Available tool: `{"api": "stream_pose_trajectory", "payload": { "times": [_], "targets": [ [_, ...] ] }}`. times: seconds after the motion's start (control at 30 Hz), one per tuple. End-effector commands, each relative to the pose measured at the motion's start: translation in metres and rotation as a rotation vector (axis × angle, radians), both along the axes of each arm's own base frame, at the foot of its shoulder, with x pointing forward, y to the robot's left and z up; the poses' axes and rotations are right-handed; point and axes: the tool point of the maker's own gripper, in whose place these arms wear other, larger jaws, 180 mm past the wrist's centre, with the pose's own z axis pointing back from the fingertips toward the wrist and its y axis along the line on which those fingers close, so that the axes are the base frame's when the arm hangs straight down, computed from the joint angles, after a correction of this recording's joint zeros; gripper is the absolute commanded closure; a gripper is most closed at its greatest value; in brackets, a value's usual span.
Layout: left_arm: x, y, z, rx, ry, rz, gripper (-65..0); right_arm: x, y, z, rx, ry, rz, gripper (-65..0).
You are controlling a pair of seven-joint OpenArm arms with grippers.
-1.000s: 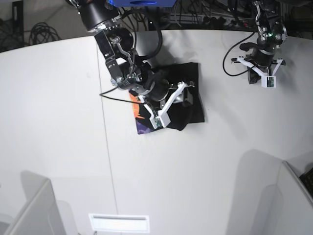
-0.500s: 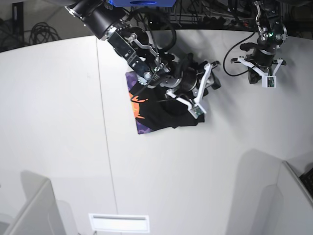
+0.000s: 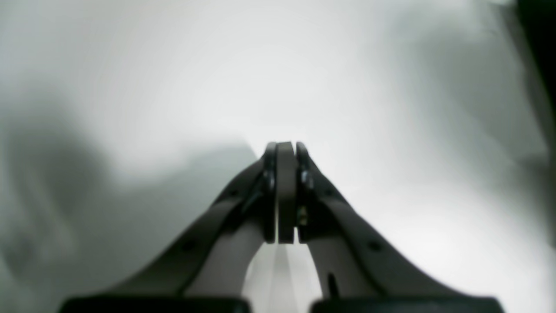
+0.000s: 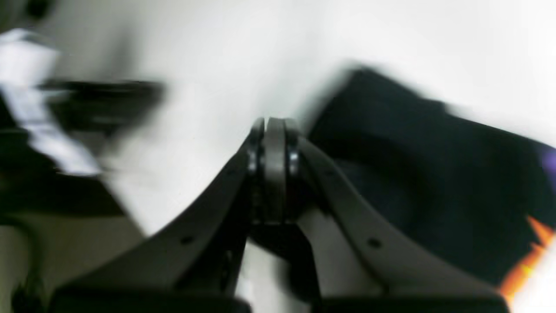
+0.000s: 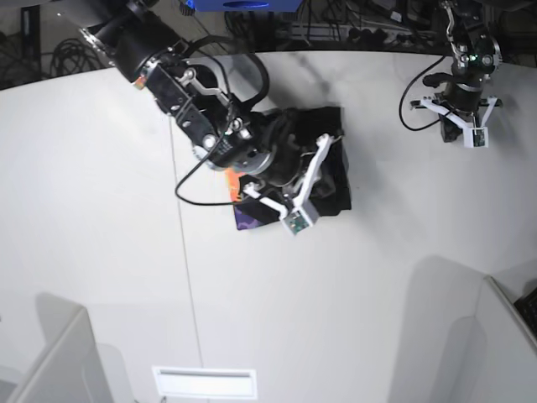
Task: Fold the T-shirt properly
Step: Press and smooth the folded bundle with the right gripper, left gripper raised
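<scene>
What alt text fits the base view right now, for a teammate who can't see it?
From above, a white table with the right arm's hand over a bunched black T-shirt showing orange and purple print at its left edge. The left hand hangs apart, near the table's far right edge.

Black T-shirt (image 5: 334,172) lies bunched on the table (orange-purple print showing).

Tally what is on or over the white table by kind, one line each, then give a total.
T-shirt: 1, black, folded, with a strip of orange and purple print showing.
Grippers: 2, the right gripper and the left gripper, both closed and empty.
Table: 1.
Total: 4.
</scene>
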Motion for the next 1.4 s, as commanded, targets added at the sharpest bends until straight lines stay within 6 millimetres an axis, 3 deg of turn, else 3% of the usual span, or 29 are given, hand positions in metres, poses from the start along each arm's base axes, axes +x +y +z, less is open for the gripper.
{"api": "stream_pose_trajectory", "payload": {
  "times": [0.0,0.13,0.23,0.43,0.6,0.83,1.0,1.2,1.37],
  "targets": [
    [0.006,0.001,0.01,0.011,-0.037,-0.017,0.0,0.011,0.001,0.018,0.045,-0.044,-0.016,0.0],
    [0.006,0.001,0.01,0.011,-0.037,-0.017,0.0,0.037,-0.041,0.003,-0.011,-0.033,-0.118,0.0],
    [0.006,0.0,0.01,0.008,-0.037,-0.015,0.0,0.045,-0.059,-0.013,-0.049,-0.004,-0.163,0.0],
    [0.006,0.001,0.01,0.01,-0.036,-0.018,0.0,0.052,-0.078,-0.05,-0.12,0.073,-0.211,0.0],
    [0.006,0.001,0.01,0.011,-0.035,-0.019,0.0,0.051,-0.078,-0.057,-0.125,0.077,-0.213,0.0],
    [0.006,0.001,0.01,0.011,-0.035,-0.019,0.0,0.021,-0.047,-0.067,-0.143,0.093,-0.098,0.0],
    [0.006,0.001,0.01,0.011,-0.035,-0.019,0.0,0.008,-0.016,-0.06,-0.103,0.101,-0.042,0.0],
    [0.006,0.001,0.01,0.011,-0.035,-0.019,0.0,-0.017,0.036,-0.044,-0.049,0.092,0.07,0.0],
    [0.006,0.001,0.01,0.011,-0.035,-0.019,0.0,-0.055,0.082,-0.03,-0.023,0.078,0.216,0.0]
  ]
}}
